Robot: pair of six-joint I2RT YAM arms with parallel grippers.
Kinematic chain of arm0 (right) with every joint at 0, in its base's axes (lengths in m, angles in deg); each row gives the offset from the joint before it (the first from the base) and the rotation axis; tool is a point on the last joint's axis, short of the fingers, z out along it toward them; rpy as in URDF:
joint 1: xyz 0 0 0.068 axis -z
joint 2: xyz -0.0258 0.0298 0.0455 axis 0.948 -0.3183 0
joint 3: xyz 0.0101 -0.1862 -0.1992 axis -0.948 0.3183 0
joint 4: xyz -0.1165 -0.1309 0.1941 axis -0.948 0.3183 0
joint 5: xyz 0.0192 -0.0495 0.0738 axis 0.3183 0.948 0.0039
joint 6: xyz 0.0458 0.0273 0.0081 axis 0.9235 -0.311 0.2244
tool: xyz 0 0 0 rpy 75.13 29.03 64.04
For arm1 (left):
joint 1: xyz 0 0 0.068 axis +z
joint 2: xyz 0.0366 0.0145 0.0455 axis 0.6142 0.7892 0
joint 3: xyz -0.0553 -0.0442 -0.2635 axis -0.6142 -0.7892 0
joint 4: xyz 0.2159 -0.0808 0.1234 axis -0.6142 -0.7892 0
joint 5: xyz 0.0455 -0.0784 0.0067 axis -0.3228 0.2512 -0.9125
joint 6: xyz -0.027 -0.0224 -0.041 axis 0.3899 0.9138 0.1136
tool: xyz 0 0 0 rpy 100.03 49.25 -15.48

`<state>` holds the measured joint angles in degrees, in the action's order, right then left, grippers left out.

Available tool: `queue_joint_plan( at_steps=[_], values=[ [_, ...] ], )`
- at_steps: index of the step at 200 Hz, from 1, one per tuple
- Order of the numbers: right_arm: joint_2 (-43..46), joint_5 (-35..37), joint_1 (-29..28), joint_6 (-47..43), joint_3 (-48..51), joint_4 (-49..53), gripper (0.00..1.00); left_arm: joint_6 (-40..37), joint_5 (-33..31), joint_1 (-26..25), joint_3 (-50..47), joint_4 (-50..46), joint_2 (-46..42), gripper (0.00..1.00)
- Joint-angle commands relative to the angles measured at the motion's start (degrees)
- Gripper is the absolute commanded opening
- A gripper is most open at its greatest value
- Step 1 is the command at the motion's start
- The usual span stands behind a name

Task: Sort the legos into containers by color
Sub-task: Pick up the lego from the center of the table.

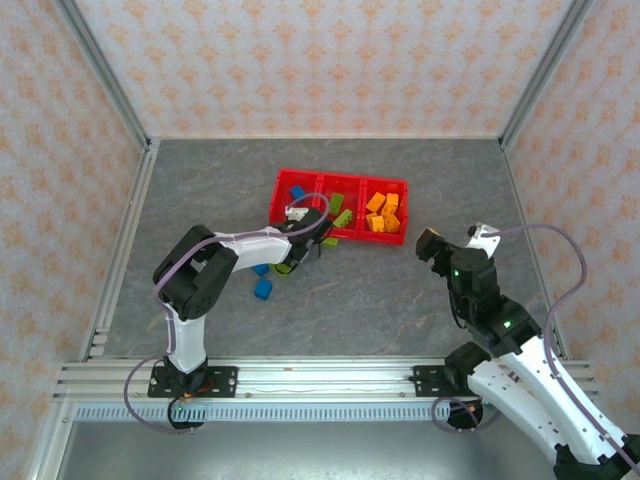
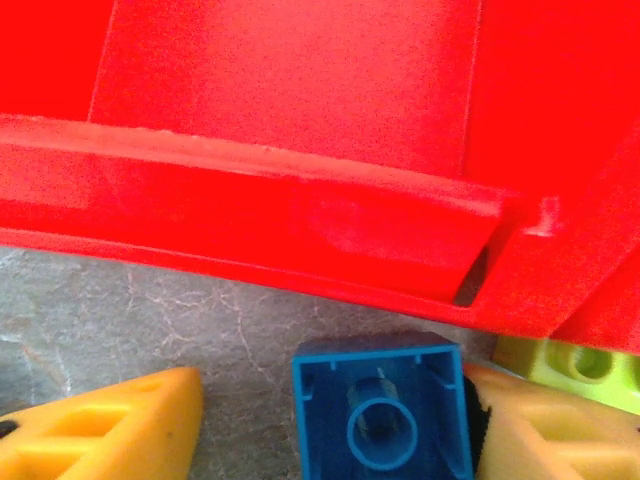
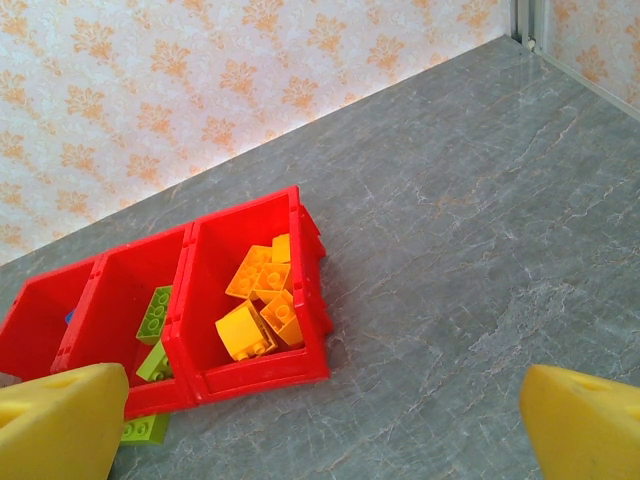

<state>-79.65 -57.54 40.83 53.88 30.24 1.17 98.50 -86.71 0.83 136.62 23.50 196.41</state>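
1. Jaws of the left gripper [image 2: 335, 400] are spread around a blue lego [image 2: 380, 425], touched on one side.
2. It is laid just beside the containers' [image 2: 250, 220] near wall.
3. The right gripper [image 3: 325, 395] is spread wide.

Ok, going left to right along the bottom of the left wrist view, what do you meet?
Yellow plastic finger → upturned hollow blue plastic lego brick → second yellow plastic finger.
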Motion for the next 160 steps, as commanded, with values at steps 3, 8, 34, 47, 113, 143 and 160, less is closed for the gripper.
queue_joint_plan(
  at_steps=[3,8,34,47,113,143,160],
  values=[
    [0.53,0.55,-0.42,-0.5,0.51,-0.97,1.0,-0.97,-1.28,1.15,0.91,0.38,1.17,0.6],
    [0.57,0.59,-0.41,-0.46,0.45,-0.97,1.0,-0.97,-1.22,1.15,0.91,0.51,1.02,0.59],
    [0.62,0.64,-0.41,-0.5,0.5,-1.01,1.0,-2.58,-0.97,1.29,1.07,0.36,0.54,0.5],
    [0.6,0.64,-0.41,-0.49,0.49,-0.97,1.0,-2.46,-0.32,1.29,0.74,0.39,-0.07,0.44],
    [0.62,0.82,-0.42,-0.39,0.51,-0.8,1.0,-0.18,2.0,0.07,-5.61,0.5,-9.81,0.3],
    [0.62,0.84,-0.41,-0.4,0.46,-0.82,1.0,0.73,1.04,-0.82,-7.4,-1.94,-15.37,0.29],
    [0.62,0.82,-0.41,-0.28,0.45,-0.79,1.0,0.63,0.28,-0.82,-7.62,-2.88,-18.5,0.29]
  ],
)
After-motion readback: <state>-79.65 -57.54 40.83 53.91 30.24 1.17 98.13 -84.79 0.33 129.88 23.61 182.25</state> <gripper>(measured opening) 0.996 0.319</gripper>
